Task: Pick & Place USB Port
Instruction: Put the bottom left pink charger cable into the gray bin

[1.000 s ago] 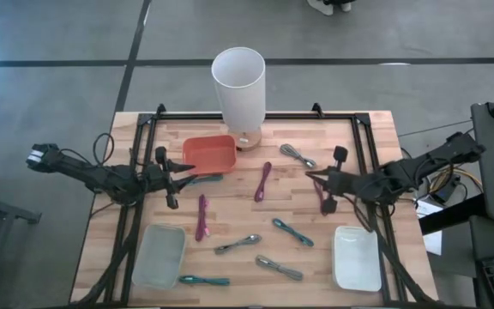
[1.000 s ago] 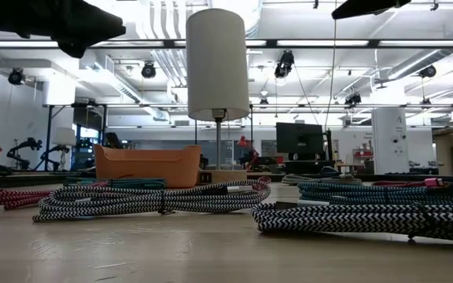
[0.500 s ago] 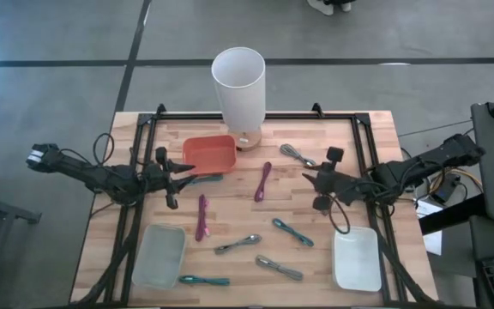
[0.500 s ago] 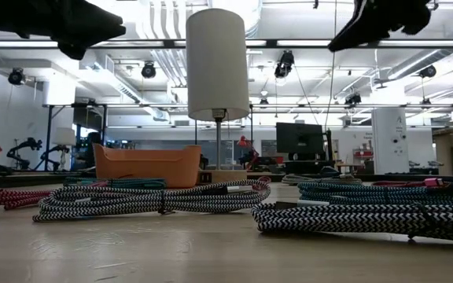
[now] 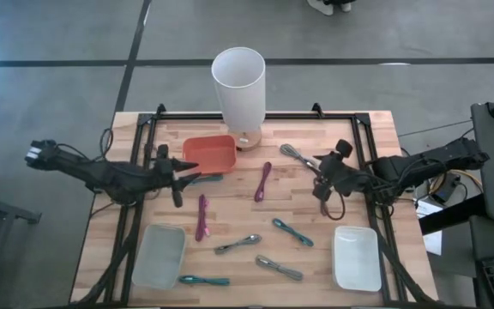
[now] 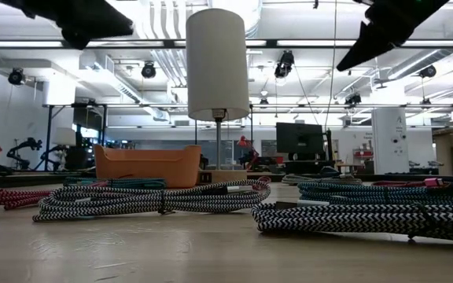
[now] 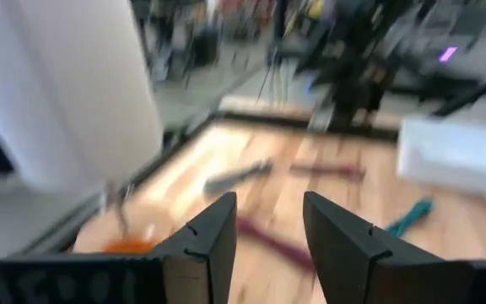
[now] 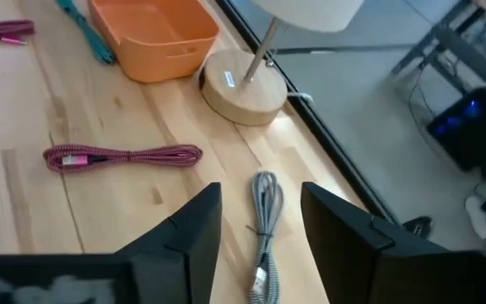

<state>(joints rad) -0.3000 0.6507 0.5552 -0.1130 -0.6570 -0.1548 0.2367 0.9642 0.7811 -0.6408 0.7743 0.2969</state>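
Several braided USB cables lie flat on the wooden table [image 5: 367, 137]: a grey one [image 5: 297, 155] at the far right, magenta ones [image 5: 263, 181] [image 5: 201, 216], teal ones [image 5: 292, 232] and more grey ones [image 5: 237, 245]. My right gripper [image 5: 318, 172] hovers open above the table. The grey cable [image 8: 264, 219] shows just ahead, between its fingers, which do not touch it. My left gripper [image 5: 178, 176] hovers open near the orange bin [image 5: 210, 153], holding nothing, with a teal cable [image 5: 204, 178] beside it.
A white lamp [image 5: 238, 86] stands on its wooden base [image 8: 243, 84] at the far middle, next to the orange bin [image 8: 154, 34]. Two translucent trays [image 5: 159, 255] [image 5: 356, 257] sit at the near left and near right. A black frame rail [image 5: 358, 146] runs along the table's edges.
My right gripper has opened, moved toward the table's far edge and turned toward the grey cable. In the low view its arm has dropped into sight at the upper right. My left gripper has shifted slightly toward the table's right. No cable has moved.
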